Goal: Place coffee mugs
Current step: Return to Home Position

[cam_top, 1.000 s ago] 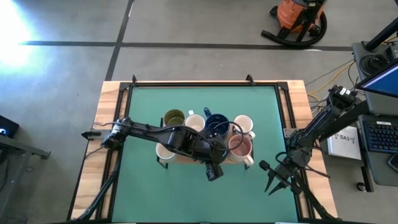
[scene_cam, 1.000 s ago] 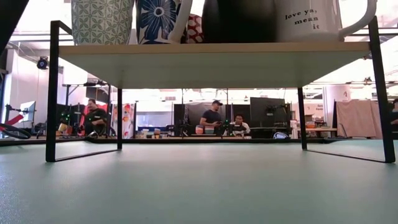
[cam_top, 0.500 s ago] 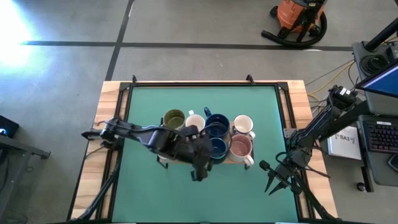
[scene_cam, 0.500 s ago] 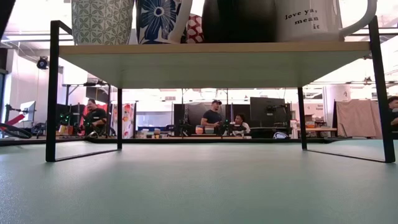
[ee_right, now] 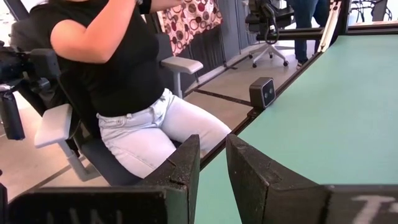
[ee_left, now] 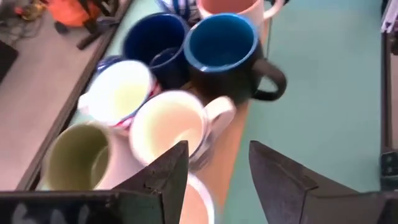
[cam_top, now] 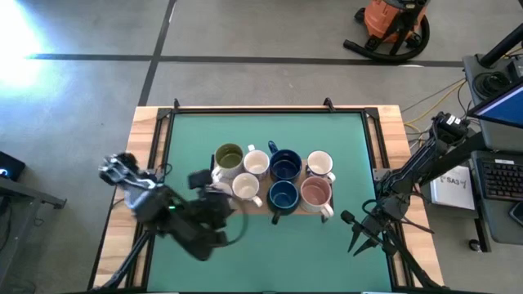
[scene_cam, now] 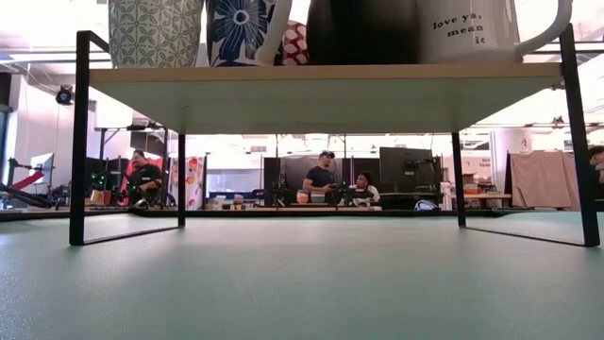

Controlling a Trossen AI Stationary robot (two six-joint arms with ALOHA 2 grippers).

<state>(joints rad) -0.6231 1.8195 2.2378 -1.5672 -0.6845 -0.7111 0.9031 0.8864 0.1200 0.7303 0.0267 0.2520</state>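
Several coffee mugs stand upright in two rows on a small wooden shelf [cam_top: 263,209] at mid-table: an olive one [cam_top: 229,155], white ones [cam_top: 256,162] [cam_top: 319,163] [cam_top: 245,188], two navy ones [cam_top: 284,163] [cam_top: 283,194] and a pinkish one [cam_top: 315,192]. My left gripper [cam_top: 208,184] hangs open just left of the shelf, facing along the rows; its wrist view shows the olive mug [ee_left: 74,155], a cream mug [ee_left: 165,127] and a navy mug [ee_left: 221,43] beyond the left gripper [ee_left: 217,168]. My right gripper [cam_top: 359,237] waits by the table's right near edge, open by a narrow gap.
The low view shows the shelf's black wire legs [scene_cam: 80,142] [scene_cam: 576,142] on the green mat, with a patterned mug [scene_cam: 156,33] and a lettered white mug [scene_cam: 472,28] on top. A seated person [ee_right: 124,81] is beside the table in the right wrist view. Green mat lies bare around the shelf.
My left arm has drawn back from the near side of the shelf, by the near navy mug, toward the table's left edge and has folded up there. The mugs stand as before. The right arm has kept still.
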